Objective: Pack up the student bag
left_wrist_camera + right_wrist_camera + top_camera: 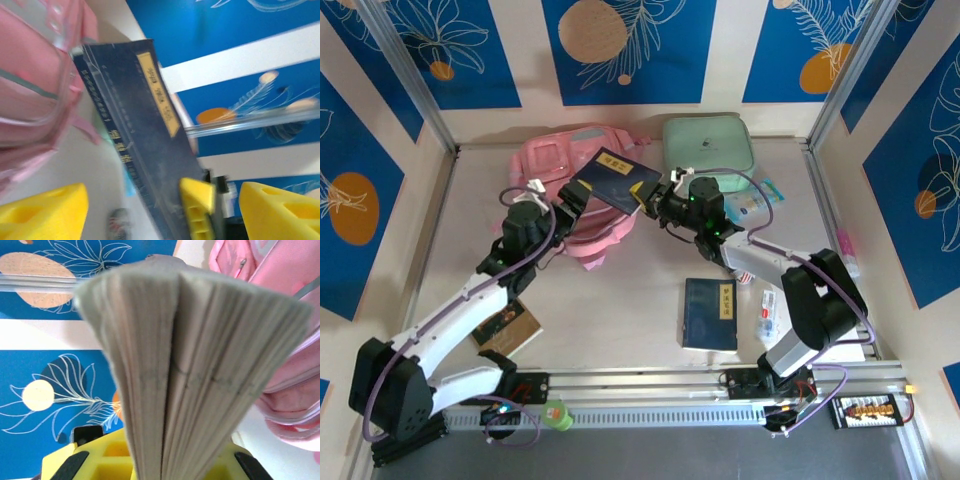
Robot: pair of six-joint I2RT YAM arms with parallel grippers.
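**Navy book raised over the student bag, carried by one arm**

The student bag (552, 165) lies slumped at 11 o'clock from the table's centre, close to the back wall. Whether its main opening is unzipped cannot be told. A navy book (612, 178) is raised, tilted, over the bag's 3 o'clock side.

The right gripper (653, 197), at the book's 3 o'clock edge, is clamped on it; the right wrist view shows the pages fanning up out of the jaws. The left gripper (570, 200), at the book's 8 o'clock corner, has its fingers (45, 210) spread wide and grips nothing.

Judgement: the book hangs from one narrow pinch, so it will likely sag and splay. Done well, this step means turning the spine to lead and aiming at the bag's opening. The free left gripper should hold the soft fabric apart before the book goes down.

Farther out, a mint-green case (708, 145) sits just beside the bag at 1 o'clock. A second navy book (710, 312) lies flat on the table (620, 300) at 5 o'clock, well apart.
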